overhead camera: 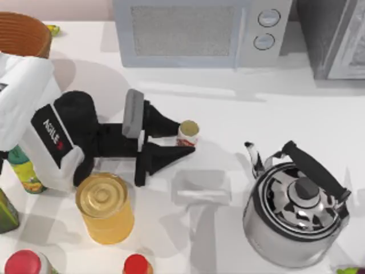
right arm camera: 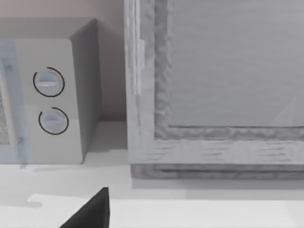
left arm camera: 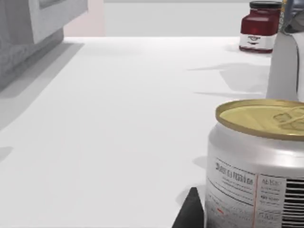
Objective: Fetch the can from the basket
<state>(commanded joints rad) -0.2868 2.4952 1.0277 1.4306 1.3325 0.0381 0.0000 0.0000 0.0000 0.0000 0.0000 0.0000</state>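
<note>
1. The left arm reaches across the middle of the white surface (overhead camera: 251, 114), and its white housing carries the word "AGILEX" in white letters on a black panel.
2. The left claw (overhead camera: 187, 137) has its two black fingers apart, one on each side of the can (overhead camera: 188, 133); from above I cannot tell whether the fingertips touch it.
3. The can is upright, well apart from the basket (overhead camera: 23, 33), which sits at the far left corner.
4. From above, the can shows a dull gold top and a white label with red on it.
5. In the left wrist view the can (left arm camera: 259, 164) is close up: a gold lid with a pull tab, a silver-white wall, lines of small grey print too fine to read, and a barcode at one edge.
6. A black fingertip (left arm camera: 190, 211) shows just beside the can in that view, and farther off stands a dark red jar (left arm camera: 259, 26) with a white label I cannot read.
7. A big yellow can (overhead camera: 104, 207) stands near the left arm, toward the front.
8. A shiny kettle (overhead camera: 296, 208) with a black handle sits at the front right.
9. A microwave (overhead camera: 199, 31) with two round knobs stands at the back.
10. The right wrist view shows the microwave (right arm camera: 52, 95), and a black fingertip (right arm camera: 90, 213); whether the right claw is apart or together I cannot tell.
</note>
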